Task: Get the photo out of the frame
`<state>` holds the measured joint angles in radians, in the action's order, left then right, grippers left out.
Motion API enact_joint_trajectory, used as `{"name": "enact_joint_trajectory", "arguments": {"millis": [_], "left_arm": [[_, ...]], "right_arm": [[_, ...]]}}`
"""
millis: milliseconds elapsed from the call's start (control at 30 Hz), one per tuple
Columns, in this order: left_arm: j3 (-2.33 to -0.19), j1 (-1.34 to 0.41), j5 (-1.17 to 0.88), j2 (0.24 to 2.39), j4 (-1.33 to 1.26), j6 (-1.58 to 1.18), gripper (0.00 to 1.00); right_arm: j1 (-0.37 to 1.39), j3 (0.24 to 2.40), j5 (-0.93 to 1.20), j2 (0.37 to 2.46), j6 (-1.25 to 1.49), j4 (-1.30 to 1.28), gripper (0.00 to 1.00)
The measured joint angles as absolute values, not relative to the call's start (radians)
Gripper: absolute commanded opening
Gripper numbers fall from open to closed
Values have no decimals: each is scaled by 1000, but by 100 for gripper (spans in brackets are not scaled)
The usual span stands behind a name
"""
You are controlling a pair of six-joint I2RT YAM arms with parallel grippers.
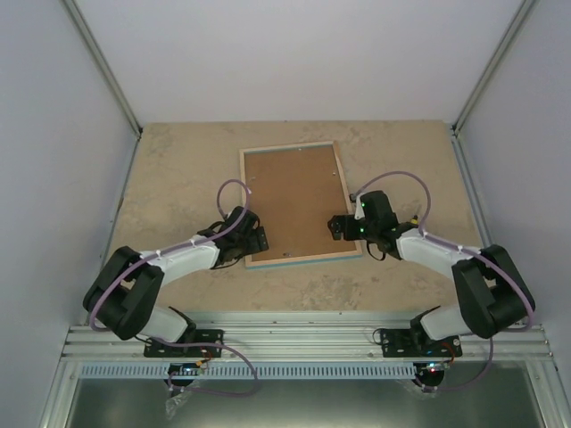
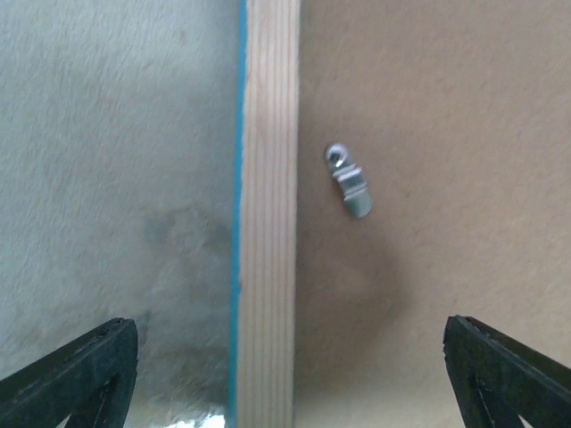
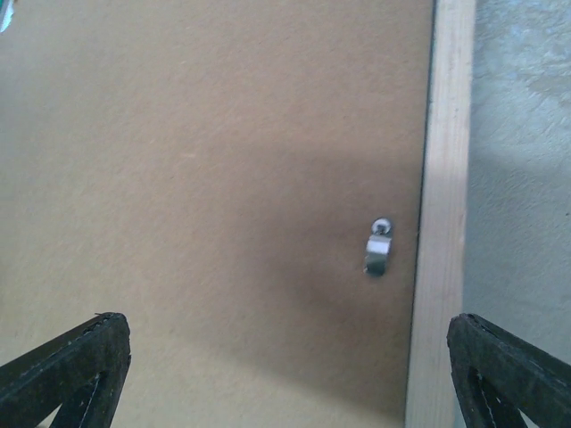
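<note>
While the frame (image 1: 303,259) lies back-up mid-way across the table (image 1: 178,169) | my left gripper (image 1: 254,239) reaches low over its near-left rail, jaws spread | my right gripper (image 1: 337,225) over its right rail, jaws spread | both empty

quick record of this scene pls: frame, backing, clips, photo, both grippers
frame: flat on the table, wood back up
backing: brown board, seated in the frame
left clip: lies wholly on the backing, clear of the wood rail
right clip: same, beside the rail, not over it
photo: not visible
left gripper: open, straddling the frame's left rail, holding nothing
right gripper: open, over the backing by the right rail, holding nothing
</note>
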<state>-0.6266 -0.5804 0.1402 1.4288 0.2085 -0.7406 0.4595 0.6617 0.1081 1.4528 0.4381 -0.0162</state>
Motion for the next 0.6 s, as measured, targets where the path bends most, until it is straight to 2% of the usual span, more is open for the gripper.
{"name": "enact_joint_trajectory", "arguments": {"millis": [267, 500, 600], "left_arm": [[-609, -609, 189, 1422, 255, -765, 80], [-609, -624, 197, 1434, 247, -766, 62], [-611, -625, 204, 1443, 239, -764, 51]], "right_arm": [[573, 633, 60, 1347, 405, -59, 98], [667, 632, 26, 1319, 364, -70, 98], [699, 632, 9, 1317, 346, -76, 98]]}}
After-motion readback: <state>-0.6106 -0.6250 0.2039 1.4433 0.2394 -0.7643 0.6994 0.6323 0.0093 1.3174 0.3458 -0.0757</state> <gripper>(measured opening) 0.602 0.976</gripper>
